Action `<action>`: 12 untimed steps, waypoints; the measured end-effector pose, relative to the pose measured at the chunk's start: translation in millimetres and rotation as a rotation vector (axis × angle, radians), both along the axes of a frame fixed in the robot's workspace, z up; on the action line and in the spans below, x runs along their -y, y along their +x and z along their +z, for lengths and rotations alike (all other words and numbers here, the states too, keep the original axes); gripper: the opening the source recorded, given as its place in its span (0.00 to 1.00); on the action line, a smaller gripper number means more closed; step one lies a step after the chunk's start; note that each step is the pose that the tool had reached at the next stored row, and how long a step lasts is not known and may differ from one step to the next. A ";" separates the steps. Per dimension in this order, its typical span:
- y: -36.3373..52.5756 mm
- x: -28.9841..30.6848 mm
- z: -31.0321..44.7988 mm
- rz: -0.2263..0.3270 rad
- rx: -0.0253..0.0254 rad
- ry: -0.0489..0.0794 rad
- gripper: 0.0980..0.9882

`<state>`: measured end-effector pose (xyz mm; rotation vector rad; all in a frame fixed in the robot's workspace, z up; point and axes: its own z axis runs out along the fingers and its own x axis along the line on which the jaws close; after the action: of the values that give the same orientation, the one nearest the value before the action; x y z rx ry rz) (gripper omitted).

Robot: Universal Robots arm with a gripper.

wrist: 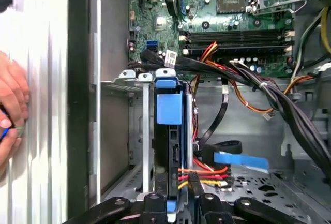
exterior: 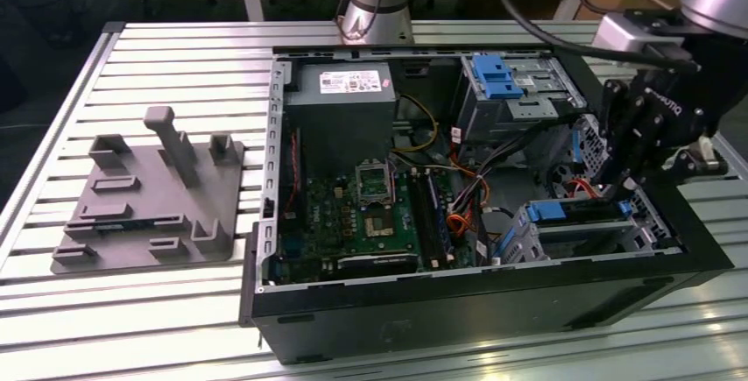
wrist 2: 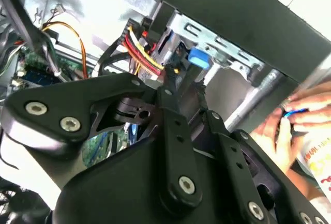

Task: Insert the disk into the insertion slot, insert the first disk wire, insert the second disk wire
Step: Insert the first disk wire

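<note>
table [exterior: 129,311]: computer case [exterior: 468,306] at centre; fixture block [exterior: 152,197] to the exterior view's left
case, exterior view's right, near: disk [exterior: 581,212] in insertion slot [exterior: 640,239]
case, exterior view's right, far: drive cage [exterior: 514,92]

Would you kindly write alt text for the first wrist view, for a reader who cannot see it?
The disk, edge-on in its blue carrier, sits in the insertion slot of a computer case, with the gripper at its near end beside red and yellow wires. A green motherboard lies beyond, and a person's hand rests outside the case.
</note>
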<state>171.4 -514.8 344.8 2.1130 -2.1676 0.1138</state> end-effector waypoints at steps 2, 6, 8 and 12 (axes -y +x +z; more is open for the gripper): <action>0.0 -0.3 9.3 0.000 0.0000 0.000 0.23; 0.1 -0.5 26.7 0.000 -0.0001 0.000 0.23; 0.1 -0.6 27.5 0.000 0.0000 0.000 0.23; 0.1 -0.5 27.7 0.000 0.0000 0.000 0.23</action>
<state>171.6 -514.3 372.4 2.1129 -2.1675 0.1139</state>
